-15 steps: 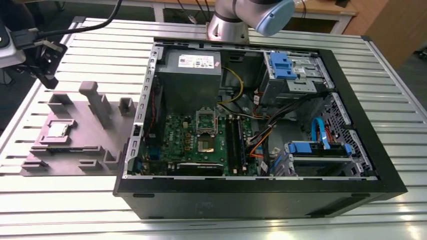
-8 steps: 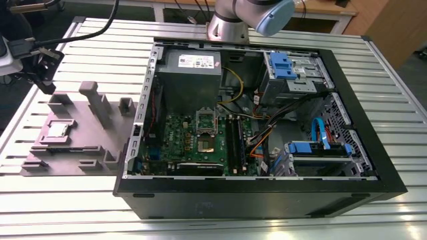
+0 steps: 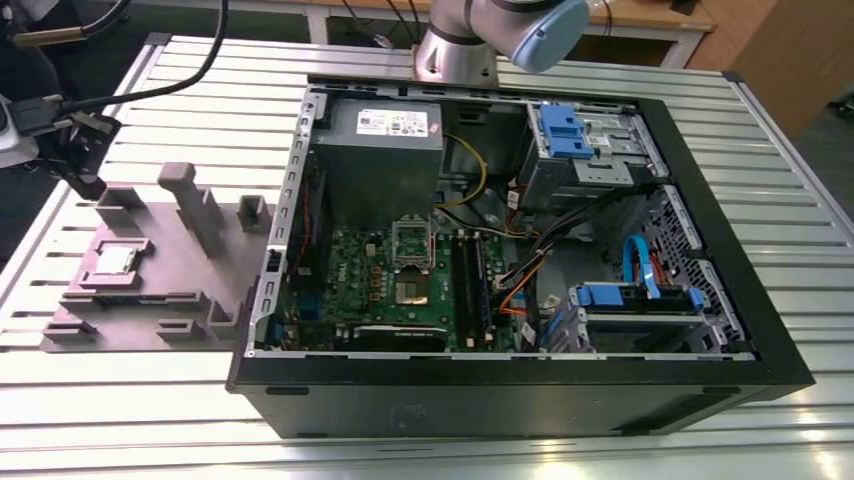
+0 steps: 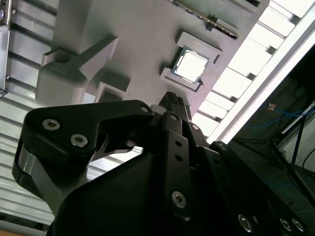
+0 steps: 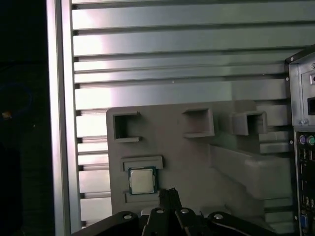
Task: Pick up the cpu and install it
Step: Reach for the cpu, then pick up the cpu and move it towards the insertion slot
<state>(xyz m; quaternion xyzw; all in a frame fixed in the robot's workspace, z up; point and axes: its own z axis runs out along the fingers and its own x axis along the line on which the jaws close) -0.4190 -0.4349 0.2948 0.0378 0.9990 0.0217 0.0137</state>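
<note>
The cpu (image 3: 114, 260) is a small silver-topped square lying flat in a recess of the grey fixture tray (image 3: 160, 300), at the exterior view's left beside the open computer case. Both wrist views show the cpu (image 4: 191, 66) (image 5: 142, 180) in its recess, just off my fingertips. My gripper (image 3: 91, 186) hangs above the tray's far left corner, apart from the chip, and is black with its fingers (image 4: 172, 103) (image 5: 169, 195) pressed together on nothing. Inside the case, the dark square socket (image 3: 410, 290) sits on the green board.
The open black case (image 3: 521, 390) fills the middle of the slatted metal table (image 3: 801, 440). Tall grey posts (image 3: 180, 190) rise from the tray near the gripper. A power-supply box (image 3: 387, 150), blue drive brackets (image 3: 567, 130) and cables lie inside the case.
</note>
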